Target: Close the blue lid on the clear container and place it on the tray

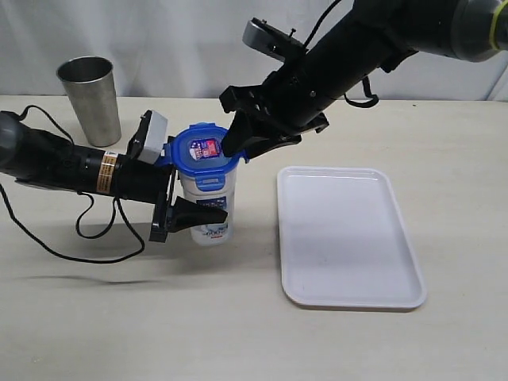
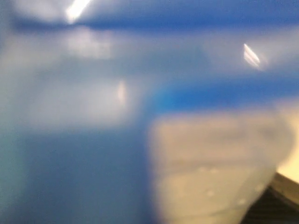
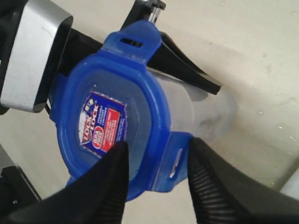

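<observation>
the left arm (image 1: pixel 55 163) lies low and nearly level, reaching in from the left edge of the exterior view. its pincer (image 1: pixel 210 205) is turned on its side and clamped round the middle of the clear container (image 1: pixel 202 189): one black finger (image 1: pixel 202 214) crosses the front of the body, the other is hidden behind it. the left wrist view is filled with a blur of blue and pale plastic, too close to read.

the right arm (image 1: pixel 357 40) slopes down from the upper right, wrist pitched steeply. its pincer (image 1: pixel 238 147) sits at the right edge of the blue lid (image 1: pixel 205 151). in the right wrist view the two ribbed fingers (image 3: pixel 110 186) stand apart, one over the top of the lid, the other outside the rim, with a lid flap (image 3: pixel 175 161) in the gap between them. whether either pad presses on it cannot be told.

the container stands upright on the tabletop (image 1: pixel 238 333), long axis vertical, base down and lid end up, label toward the camera. the lid sits on its mouth, sticker (image 3: pixel 103 121) facing up. the flap on the far side (image 3: pixel 135 39) juts outward from the rim. the container is just left of the tray (image 1: pixel 349 238), apart from it, and the tray lies flat with its long side running away from the camera. a steel cup (image 1: pixel 90 95) stands well behind on the left.
</observation>
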You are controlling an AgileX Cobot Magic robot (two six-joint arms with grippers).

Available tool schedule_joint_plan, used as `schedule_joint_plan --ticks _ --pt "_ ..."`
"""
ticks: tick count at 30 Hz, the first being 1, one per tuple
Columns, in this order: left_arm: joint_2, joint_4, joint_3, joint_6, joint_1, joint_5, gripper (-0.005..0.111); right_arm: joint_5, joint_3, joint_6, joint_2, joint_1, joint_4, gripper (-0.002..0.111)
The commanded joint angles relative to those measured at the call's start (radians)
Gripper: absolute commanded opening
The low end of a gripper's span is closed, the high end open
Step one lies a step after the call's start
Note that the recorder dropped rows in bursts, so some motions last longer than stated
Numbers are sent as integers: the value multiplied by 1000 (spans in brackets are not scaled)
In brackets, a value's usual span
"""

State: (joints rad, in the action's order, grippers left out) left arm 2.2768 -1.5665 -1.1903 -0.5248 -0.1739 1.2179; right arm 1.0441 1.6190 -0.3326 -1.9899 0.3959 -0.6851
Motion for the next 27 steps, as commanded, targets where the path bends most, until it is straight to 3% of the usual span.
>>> schedule_joint_plan --ticks 1,8,12,18,27 --pt "-12 8 0 8 -8 3 0 27 -9 -62 -67 13 -37 29" --pt "-12 8 0 8 -8 3 0 79 -9 -200 -136 13 -224 29" --pt "-12 8 0 6 -8 3 0 79 -9 -212 -119 1 -158 30" --pt "-12 8 0 4 -8 3 0 44 -9 -214 -51 -24 -103 55" --pt "-12 8 0 4 -8 3 0 -29 -9 -259 118 -23 -39 56"
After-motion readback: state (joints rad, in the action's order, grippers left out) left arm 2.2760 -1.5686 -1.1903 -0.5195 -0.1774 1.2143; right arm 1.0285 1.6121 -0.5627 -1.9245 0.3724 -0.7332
